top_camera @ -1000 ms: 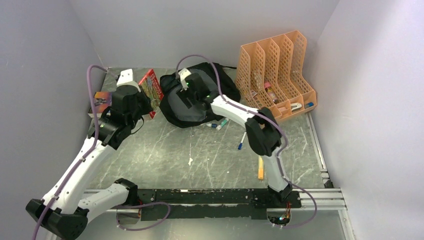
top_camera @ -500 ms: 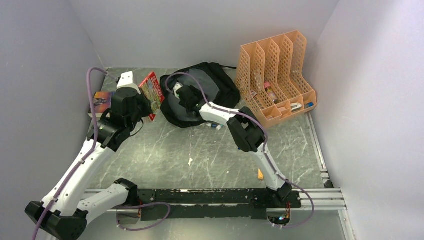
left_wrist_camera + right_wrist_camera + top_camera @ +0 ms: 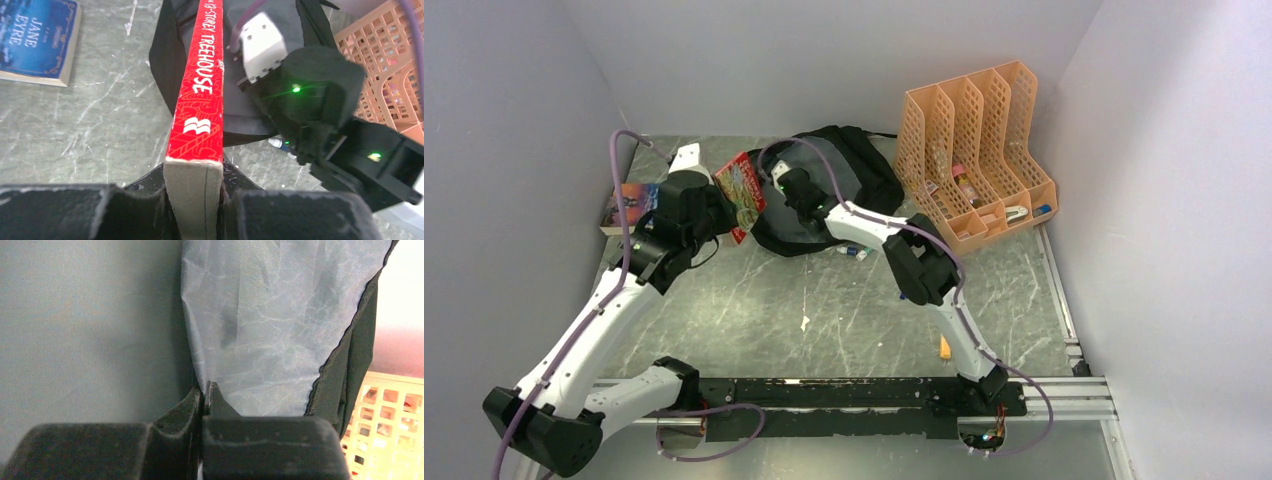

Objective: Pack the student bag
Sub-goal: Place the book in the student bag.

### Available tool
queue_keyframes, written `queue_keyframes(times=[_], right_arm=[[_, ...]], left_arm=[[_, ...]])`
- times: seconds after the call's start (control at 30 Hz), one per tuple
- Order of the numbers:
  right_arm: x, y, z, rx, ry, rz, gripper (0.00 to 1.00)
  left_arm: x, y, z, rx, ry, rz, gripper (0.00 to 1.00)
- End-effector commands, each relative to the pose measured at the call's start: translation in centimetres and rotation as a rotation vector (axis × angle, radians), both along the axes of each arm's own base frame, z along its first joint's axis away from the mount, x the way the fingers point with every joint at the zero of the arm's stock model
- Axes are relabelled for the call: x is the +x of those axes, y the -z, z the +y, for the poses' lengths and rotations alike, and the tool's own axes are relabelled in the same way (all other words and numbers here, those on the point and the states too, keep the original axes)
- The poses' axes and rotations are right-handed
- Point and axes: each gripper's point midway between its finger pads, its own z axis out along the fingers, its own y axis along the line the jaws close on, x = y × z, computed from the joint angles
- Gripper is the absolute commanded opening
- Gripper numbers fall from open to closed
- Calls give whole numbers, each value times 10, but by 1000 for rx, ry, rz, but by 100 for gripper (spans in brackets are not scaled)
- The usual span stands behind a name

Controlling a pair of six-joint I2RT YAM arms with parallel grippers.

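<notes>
**Colleague:** How far along is the packing?

**Me:** Early, I'd judge. The student bag lies at the back of the table, just beside the orange file organiser. My right gripper is clamped on a fold of its grey lining, I think to hold the mouth open. My left gripper grasps the red book, poised at the opening.

**Colleague:** What's left?

**Me:** That book isn't inside yet. The blue book and pens lie unpacked on the table.
</notes>
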Motion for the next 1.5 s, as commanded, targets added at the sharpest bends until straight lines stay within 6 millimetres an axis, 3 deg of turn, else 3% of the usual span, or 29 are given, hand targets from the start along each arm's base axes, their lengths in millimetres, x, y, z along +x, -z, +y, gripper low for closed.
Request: queue_keyframes(times=[0.0, 0.23, 0.5, 0.67, 0.97, 1.47], right_arm=[[-10, -48, 20, 271, -37, 60, 0], [-10, -68, 14, 477, -54, 155, 0], [-13, -92, 14, 609, -79, 173, 0], [-16, -105, 15, 668, -94, 145, 0], [-10, -154, 2, 741, -52, 4, 0], [-15, -155, 10, 788, -80, 24, 0]], left_arm=[[11, -7, -9, -102, 12, -22, 5], [21, 7, 3, -192, 3, 35, 5], [40, 4, -34, -346, 151, 29, 5], [51, 21, -40, -421, 112, 87, 5], [68, 58, -48, -532, 38, 160, 5], [124, 65, -93, -753, 193, 66, 5]])
